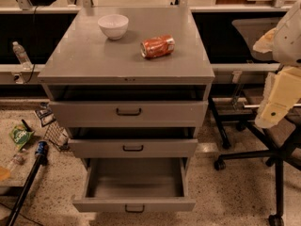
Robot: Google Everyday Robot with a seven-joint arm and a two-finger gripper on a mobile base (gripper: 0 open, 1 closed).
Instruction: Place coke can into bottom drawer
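The coke can (157, 46) lies on its side on the grey cabinet top (84, 55), right of centre. The bottom drawer (135, 204) is pulled out far and its inside shows bare grey metal. Its small black handle is on the front. My gripper (278, 95) is at the right edge of the view, beside the cabinet and well to the right of the can, touching neither. It holds nothing that I can see.
A white bowl (113, 26) stands on the cabinet top left of the can. The two upper drawers (128, 113) are slightly open. An office chair (277, 154) stands right of the cabinet. A water bottle (20, 54) and litter (21, 136) are at the left.
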